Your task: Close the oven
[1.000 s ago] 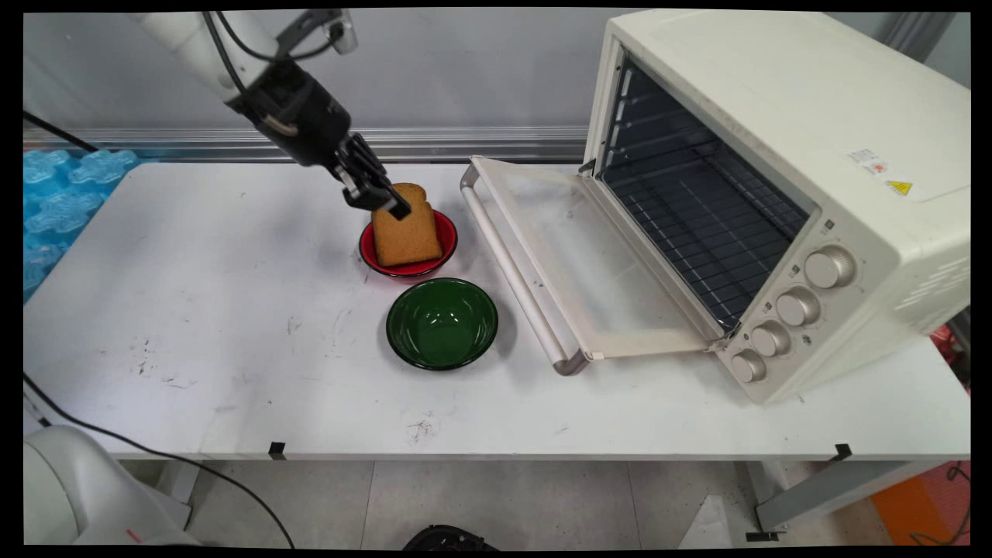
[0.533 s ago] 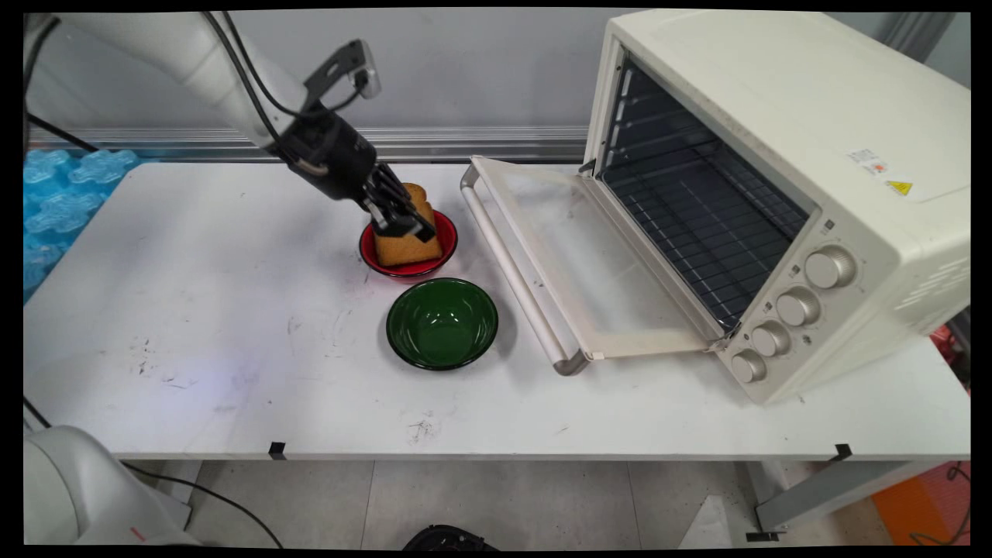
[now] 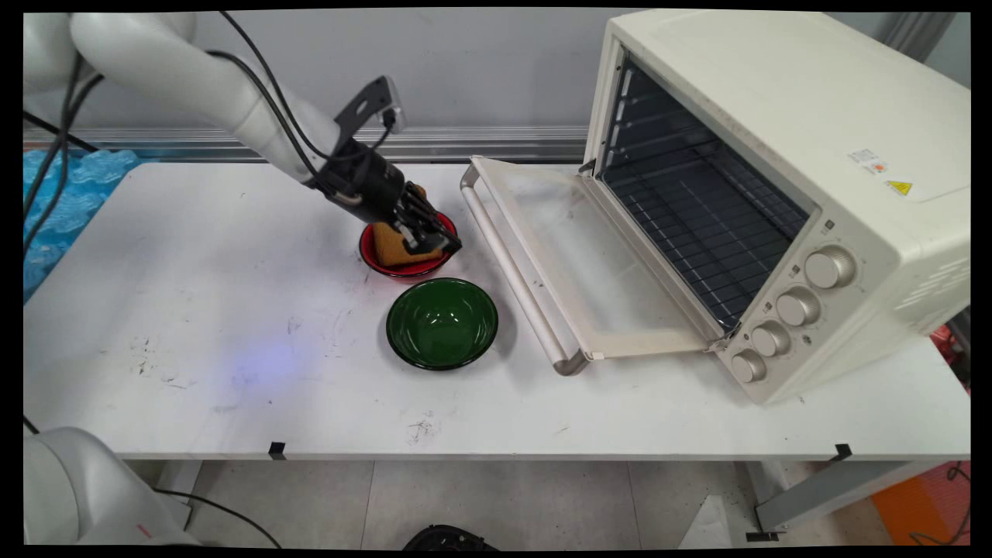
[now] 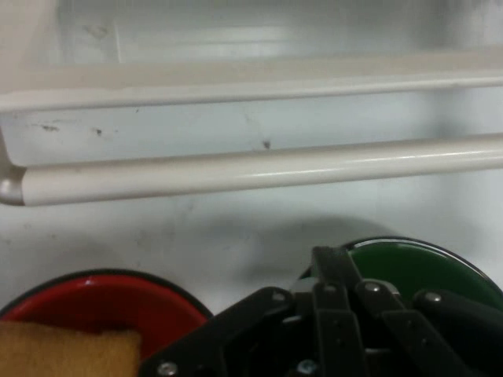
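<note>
My black gripper (image 3: pixel 443 243) sits low over a red bowl (image 3: pixel 367 253) that holds a slice of brown toast (image 3: pixel 387 243). It lies across the toast's right side and covers much of it. In the hand view the gripper (image 4: pixel 334 263) is shut with nothing between its fingers. The toast (image 4: pixel 63 349) and the red bowl (image 4: pixel 102 292) appear at the lower left, beside the linkage rather than in the grip. An empty green bowl (image 3: pixel 442 322) stands just in front of the red one and shows to the right in the hand view (image 4: pixel 416 263).
A cream toaster oven (image 3: pixel 775 116) fills the right side of the table, its glass door (image 3: pixel 589 263) folded down flat toward the bowls. The door's handle bar (image 4: pixel 251 169) runs across the hand view close ahead. Blue foam (image 3: pixel 46 209) lies at the left edge.
The gripper has come down and to the right, from above the toast's upper left corner to low across the toast in the red bowl. The bowls and the oven have not moved.
</note>
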Action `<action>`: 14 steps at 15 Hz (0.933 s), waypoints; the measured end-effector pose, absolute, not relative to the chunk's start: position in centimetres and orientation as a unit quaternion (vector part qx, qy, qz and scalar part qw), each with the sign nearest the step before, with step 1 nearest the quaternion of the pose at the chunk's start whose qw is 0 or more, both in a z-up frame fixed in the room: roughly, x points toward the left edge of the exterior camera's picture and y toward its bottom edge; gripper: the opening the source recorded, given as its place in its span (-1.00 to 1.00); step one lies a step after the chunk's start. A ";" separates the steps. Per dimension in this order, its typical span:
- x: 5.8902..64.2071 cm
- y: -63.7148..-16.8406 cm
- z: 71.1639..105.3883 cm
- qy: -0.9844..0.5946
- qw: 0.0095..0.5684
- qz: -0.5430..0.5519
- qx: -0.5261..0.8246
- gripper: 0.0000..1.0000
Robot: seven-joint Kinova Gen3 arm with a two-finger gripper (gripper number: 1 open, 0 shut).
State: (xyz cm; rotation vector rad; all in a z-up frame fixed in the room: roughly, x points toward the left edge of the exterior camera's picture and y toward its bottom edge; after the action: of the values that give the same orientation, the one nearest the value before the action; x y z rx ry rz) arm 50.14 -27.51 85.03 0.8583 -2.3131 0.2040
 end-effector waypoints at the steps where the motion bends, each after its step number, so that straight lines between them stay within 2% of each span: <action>1: 50.0 -27.7 84.4 -0.882 0.330 0.079 0.327 -1.00; 8: 49.2 -29.0 80.6 -0.875 0.346 0.086 0.328 -1.00; 14: 48.3 -29.9 78.9 -0.868 0.360 0.090 0.329 -1.00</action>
State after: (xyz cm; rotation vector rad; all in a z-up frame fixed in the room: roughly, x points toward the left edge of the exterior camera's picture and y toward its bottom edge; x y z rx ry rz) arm 48.27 -29.90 78.91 0.8481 -2.2389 0.2325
